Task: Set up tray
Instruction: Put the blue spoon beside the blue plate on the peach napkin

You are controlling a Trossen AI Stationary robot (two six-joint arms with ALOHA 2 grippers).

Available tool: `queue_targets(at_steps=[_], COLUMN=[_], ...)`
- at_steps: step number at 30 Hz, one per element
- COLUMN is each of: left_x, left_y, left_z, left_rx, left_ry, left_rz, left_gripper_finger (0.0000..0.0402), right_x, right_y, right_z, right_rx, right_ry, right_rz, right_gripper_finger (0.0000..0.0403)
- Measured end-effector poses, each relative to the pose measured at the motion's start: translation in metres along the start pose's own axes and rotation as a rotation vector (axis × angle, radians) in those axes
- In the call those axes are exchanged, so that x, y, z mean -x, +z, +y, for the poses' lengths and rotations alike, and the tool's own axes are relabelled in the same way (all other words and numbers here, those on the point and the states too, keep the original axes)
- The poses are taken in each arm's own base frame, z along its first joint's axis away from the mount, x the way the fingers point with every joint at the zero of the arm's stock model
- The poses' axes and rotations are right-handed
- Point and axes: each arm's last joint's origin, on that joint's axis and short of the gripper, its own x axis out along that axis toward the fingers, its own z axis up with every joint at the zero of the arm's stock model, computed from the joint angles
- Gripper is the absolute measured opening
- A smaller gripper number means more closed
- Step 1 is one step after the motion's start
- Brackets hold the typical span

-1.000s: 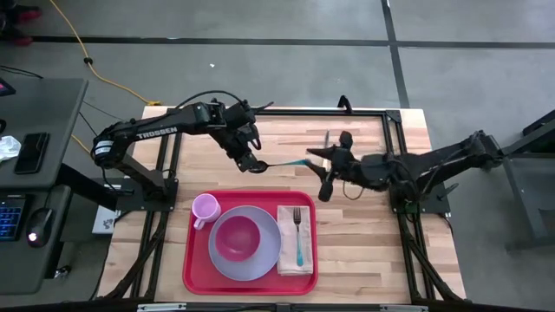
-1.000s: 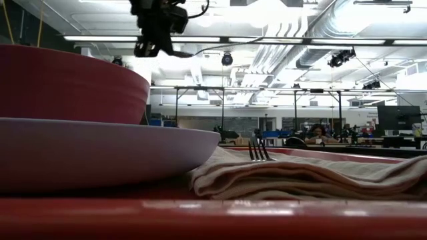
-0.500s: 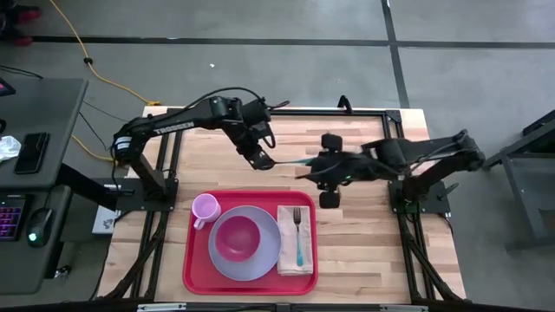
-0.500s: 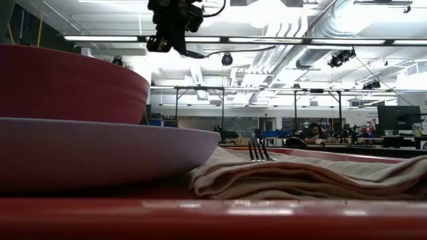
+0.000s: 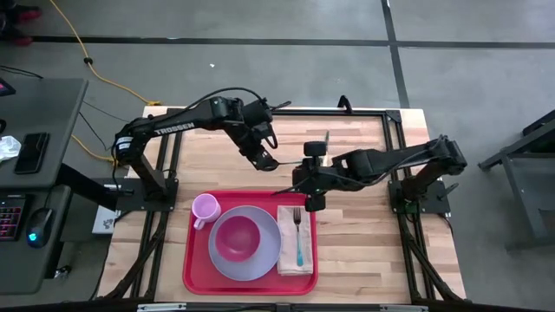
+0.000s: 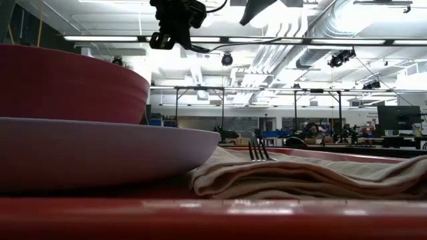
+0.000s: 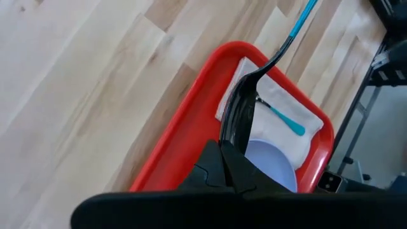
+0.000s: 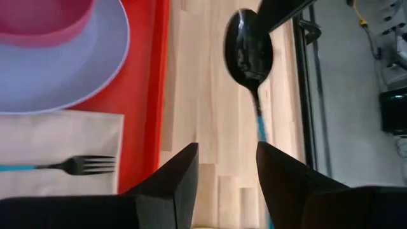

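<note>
Wood table (image 5: 364,251): butcher-block top, the arms mounted at its left and right sides.
Tray (image 5: 186,260): red plastic, low rim, lying flat at the near middle of the table; everything set so far sits inside it.
Left arm: reaches in over the bare wood beyond the tray.
Right arm: stretched across toward the left one, so the two grippers meet above the tray's far edge.
Plate (image 5: 264,260): lavender, centre of the tray.
Bowl (image 5: 237,238): pink, upright on the plate.
Napkin (image 5: 286,251): beige cloth, just beside the plate on the tray's right part.
Cup (image 5: 205,208): pink, in the tray's far left corner.
Left gripper (image 5: 263,159): clamped tight on the spoon's bowl end, holding it clear of the table.
Right gripper (image 8: 226,156): fingers spread apart, one on each side of the teal handle; no contact that I can make out.
Spoon (image 8: 248,48): black bowl, teal handle, in the air, handle pointing at the right gripper.
Fork (image 5: 298,234): teal handle, lying along the napkin, tines toward the far side.
Step in hand: judged a handover – spoon passing from left to right.
Doing it well: centre the handle between the spread fingers, close fully before the left lets go – then lay the spoon on the napkin beside the fork without nudging it.
</note>
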Motion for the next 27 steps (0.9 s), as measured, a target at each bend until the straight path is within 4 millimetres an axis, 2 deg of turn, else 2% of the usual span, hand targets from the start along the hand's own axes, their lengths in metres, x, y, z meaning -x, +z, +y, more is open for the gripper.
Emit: queue_targets(at_steps=[15, 27], left_x=[-0.001, -0.003], left_y=[0.003, 0.003], left_z=[-0.005, -0.011], left_rx=[0.017, 0.019], left_ry=[-0.016, -0.021], left_rz=[-0.043, -0.063], left_gripper_finger=[0.0006, 0.0006], right_x=[-0.014, -0.019], right_y=[-0.001, -0.002], right_z=[-0.010, -0.021], right_rx=[0.021, 0.021], right_ry=[-0.016, -0.027], right_rz=[0.034, 0.048], right_gripper_finger=[0.0135, 0.0090])
